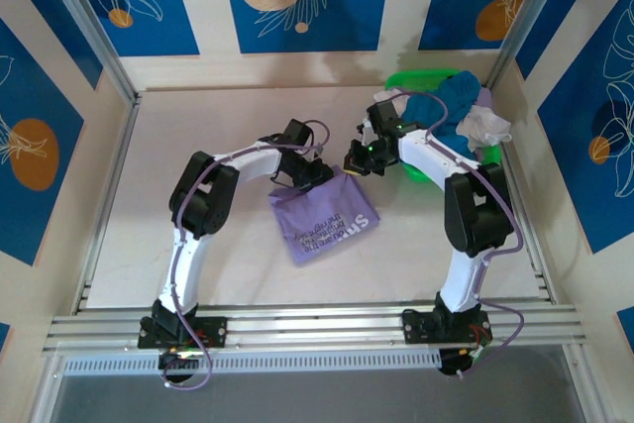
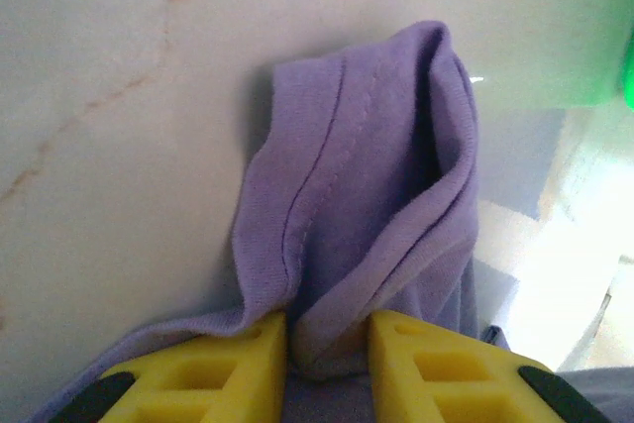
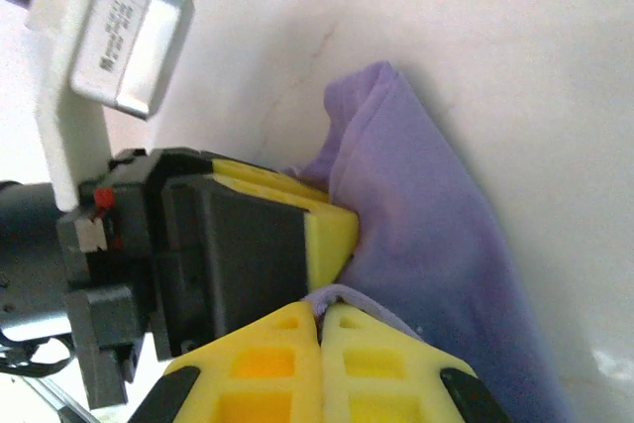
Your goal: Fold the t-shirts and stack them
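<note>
Lavender t-shirt (image 1: 325, 217) lies central on the counter (image 1: 178, 126), its 12 o'clock edge between the part-open jaws of the left pincer (image 2: 327, 344) and pinched by the right pincer (image 3: 322, 312), pressed together on it. Folding seems in hand; next, carry that edge evenly toward 6 o'clock.

Green basket (image 1: 416, 77) in far right corner, pale table (image 1: 178, 116), blue leaf-print wall panels (image 1: 337, 7)

Top external view: fixed high above the near edge, looking down on the whole table (image 1: 149, 165). Wrist views: close behind the left pincer (image 2: 327, 344) and right pincer (image 3: 322, 319), facing forward; both share the lavender t-shirt (image 2: 367, 195) fold just ahead.
</note>
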